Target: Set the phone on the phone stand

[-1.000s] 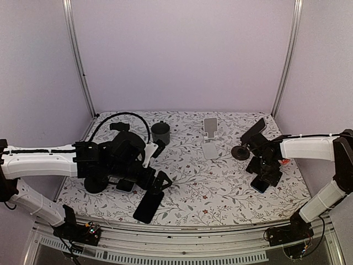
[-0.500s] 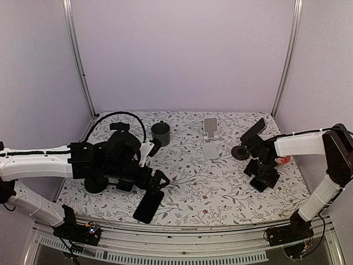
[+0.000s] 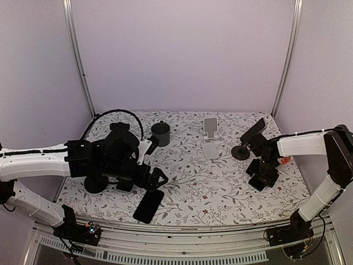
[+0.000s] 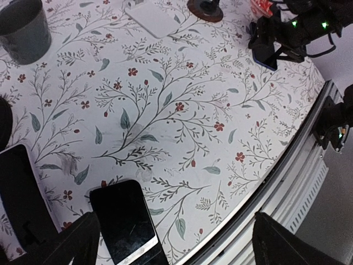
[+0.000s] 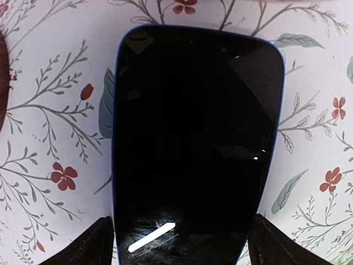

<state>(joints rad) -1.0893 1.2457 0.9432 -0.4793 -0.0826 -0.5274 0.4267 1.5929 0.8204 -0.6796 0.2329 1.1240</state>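
Three phones lay on the floral tabletop (image 3: pixel 187 187), and the right gripper (image 3: pixel 263 174) was down over the blue-edged phone (image 5: pixel 193 138)! Its jaws stood wide, a fingertip (image 5: pixel 99 243) on each side of the phone's long edges and right beside them; whether they pressed, I couldn't tell. The phone lay flat, screen up, directly beneath that wrist. The white phone stand (image 3: pixel 209 138) stood farther out and off to that gripper's left, well apart from the phone. A black round-based stand (image 3: pixel 245 144) sat just beyond the gripper. Over on the other side, the left gripper (image 3: pixel 153 179) hung open, holding nothing, with a black phone (image 3: pixel 149 205) lying flat just on the near side of its fingertips. A grey cup (image 3: pixel 161 132) stood beyond it.
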